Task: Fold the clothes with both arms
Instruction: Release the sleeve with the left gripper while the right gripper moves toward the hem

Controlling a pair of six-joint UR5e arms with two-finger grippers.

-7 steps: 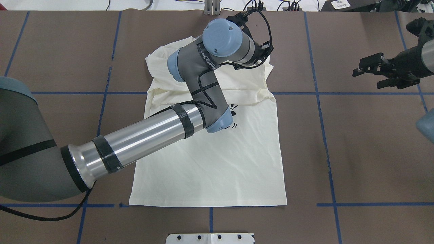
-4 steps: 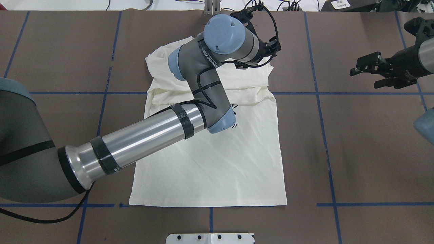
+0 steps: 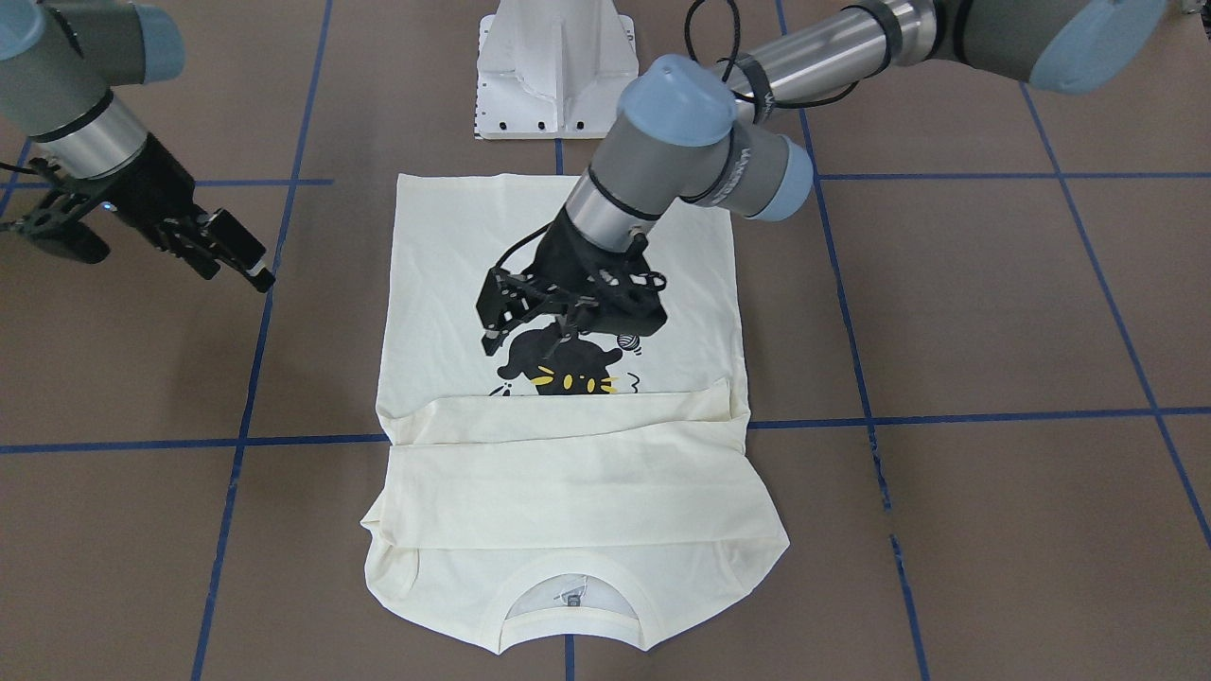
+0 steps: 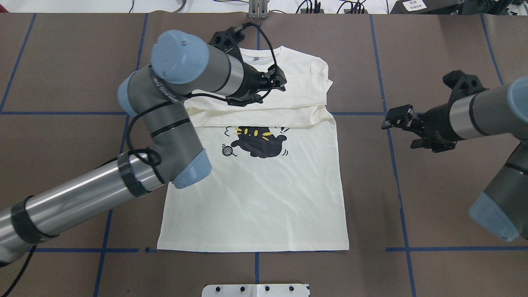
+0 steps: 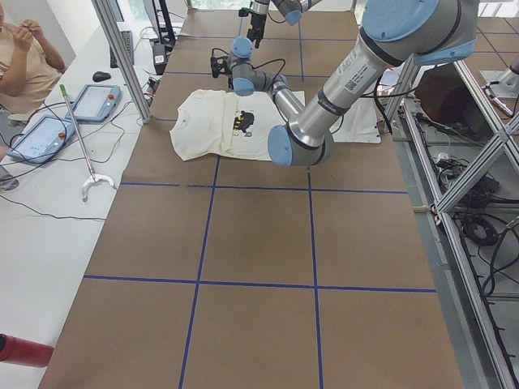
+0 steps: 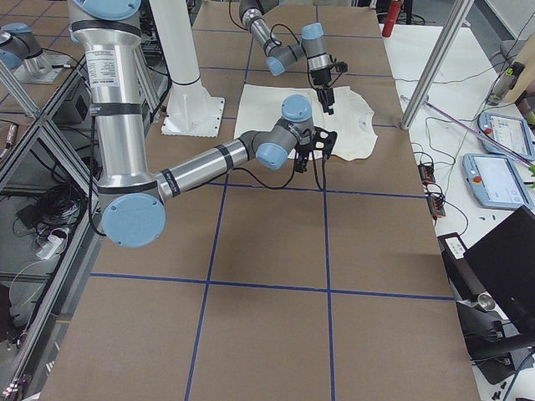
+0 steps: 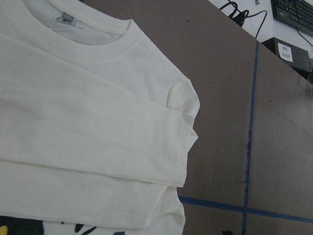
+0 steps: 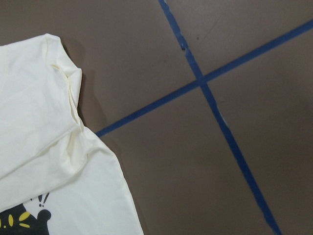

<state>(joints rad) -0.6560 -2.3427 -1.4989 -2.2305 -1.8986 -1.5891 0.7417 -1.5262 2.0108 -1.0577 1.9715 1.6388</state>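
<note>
from the front, the left gripper (image 3: 489, 317) hides part of the cat (image 3: 558, 364) on the shirt (image 3: 568, 473), flat on the table (image 3: 946, 284); overhead shows it whole. left fingers: can't tell. right gripper (image 4: 399, 133) fingers apart, beside.

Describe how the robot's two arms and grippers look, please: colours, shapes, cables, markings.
Both arms are round silver tubes joined by dark grey joints with light blue caps. The left arm carries black tape bands, a looping black cable and lettering on one joint. The right arm shows the same colours. The left gripper and right gripper are black, angular, two-fingered.
</note>
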